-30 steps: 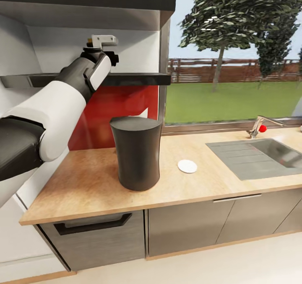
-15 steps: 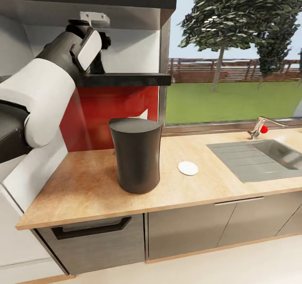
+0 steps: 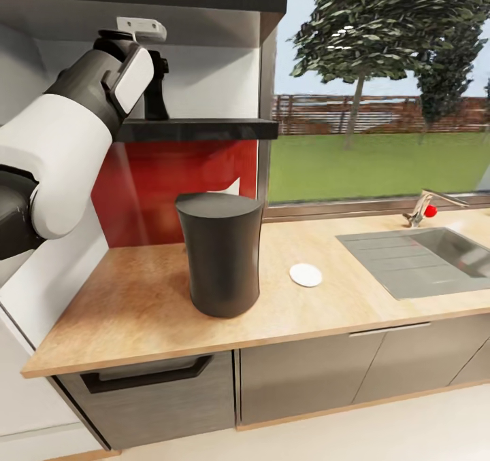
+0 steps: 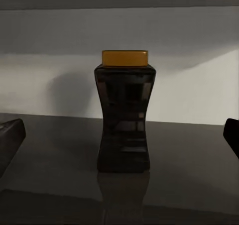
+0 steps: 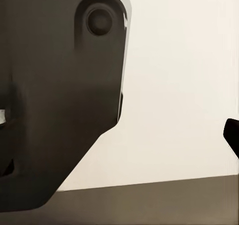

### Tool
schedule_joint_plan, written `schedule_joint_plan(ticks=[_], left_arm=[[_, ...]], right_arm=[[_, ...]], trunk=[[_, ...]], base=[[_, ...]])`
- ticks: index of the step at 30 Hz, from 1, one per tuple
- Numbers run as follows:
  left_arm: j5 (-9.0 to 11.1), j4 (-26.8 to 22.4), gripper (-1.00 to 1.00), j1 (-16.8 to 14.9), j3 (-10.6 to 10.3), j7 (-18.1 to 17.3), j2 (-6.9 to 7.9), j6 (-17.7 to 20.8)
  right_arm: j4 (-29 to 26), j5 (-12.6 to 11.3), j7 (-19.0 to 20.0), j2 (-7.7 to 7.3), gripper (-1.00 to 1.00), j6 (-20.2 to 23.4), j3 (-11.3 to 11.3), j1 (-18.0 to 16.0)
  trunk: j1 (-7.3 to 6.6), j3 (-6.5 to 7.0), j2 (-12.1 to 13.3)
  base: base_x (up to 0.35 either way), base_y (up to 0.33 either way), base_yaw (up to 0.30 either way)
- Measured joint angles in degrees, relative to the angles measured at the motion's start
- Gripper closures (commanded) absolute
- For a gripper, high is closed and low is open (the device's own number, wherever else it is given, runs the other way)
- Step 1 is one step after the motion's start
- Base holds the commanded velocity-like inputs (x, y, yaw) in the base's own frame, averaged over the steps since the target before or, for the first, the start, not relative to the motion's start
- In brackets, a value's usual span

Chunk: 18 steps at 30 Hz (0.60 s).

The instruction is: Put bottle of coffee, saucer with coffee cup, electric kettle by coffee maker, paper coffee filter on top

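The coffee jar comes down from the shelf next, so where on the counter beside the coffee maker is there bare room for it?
Bare wood lies left of the coffee maker toward the wall, and along the kitchen countertop front edge. On its right, the paper coffee filter takes part of the gap before the sink, so that side is tighter.

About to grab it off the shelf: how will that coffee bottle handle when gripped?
The bottle of coffee looks rigid and glossy, so probably slippery. Its pinched waist may help the fingers seat. Tall on a small base, it might tip if nudged.
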Motion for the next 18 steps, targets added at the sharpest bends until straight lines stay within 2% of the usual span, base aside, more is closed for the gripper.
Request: schedule_joint_plan(ticks=[3, 12, 18], left_arm=[[0.01, -0.03, -1.0, 0.02, 0.01, 0.0, 0.02, 0.0], [0.0, -0.09, -1.0, 0.04, -0.08, 0.03, 0.03, -0.08], [0.01, 0.17, -1.0, 0.08, -0.03, 0.1, 0.21, -0.18]], right_arm=[[0.0, 0.07, 0.0, 0.03, -1.0, -0.03, 0.03, 0.0], [-0.1, 0.12, 0.06, -0.03, -1.0, -2.87, 0.13, 0.0], [-0.1, 0.05, 0.08, -0.03, -1.0, -3.01, 0.07, -0.03]], trunk=[[0.0, 0.0, 0.01], [0.01, 0.0, 0.0], [0.01, 0.0, 0.02]], base=[[0.255, 0.0, 0.0], [0.061, 0.0, 0.0], [0.221, 0.0, 0.0]])
